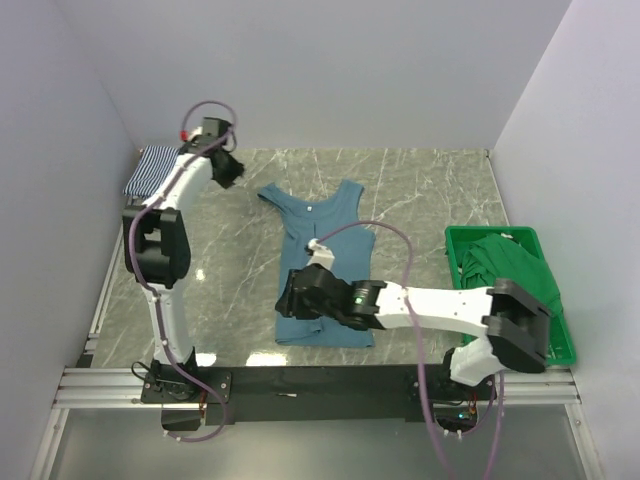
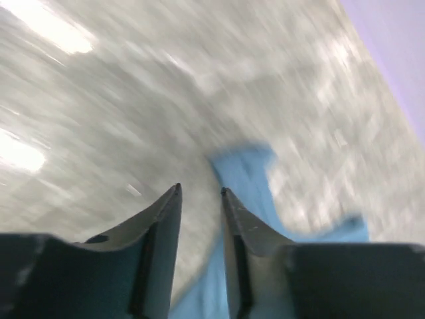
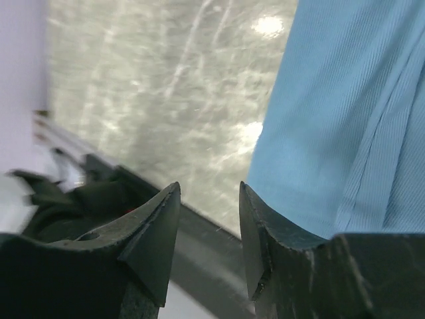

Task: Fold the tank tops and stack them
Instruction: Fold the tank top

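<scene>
left claw: narrow, empty, hung near teal tank top strap
right claw: wide, empty, beside its hem
step needed: matched strap-and-hem grips, fold flat

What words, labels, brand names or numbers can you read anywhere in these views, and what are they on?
None can be read.
The teal tank top has a small pale spot at its neckline, perhaps a label, too small to read.
The striped tank top and the green crate show no legible print.
The left wrist view is blurred throughout.
</scene>
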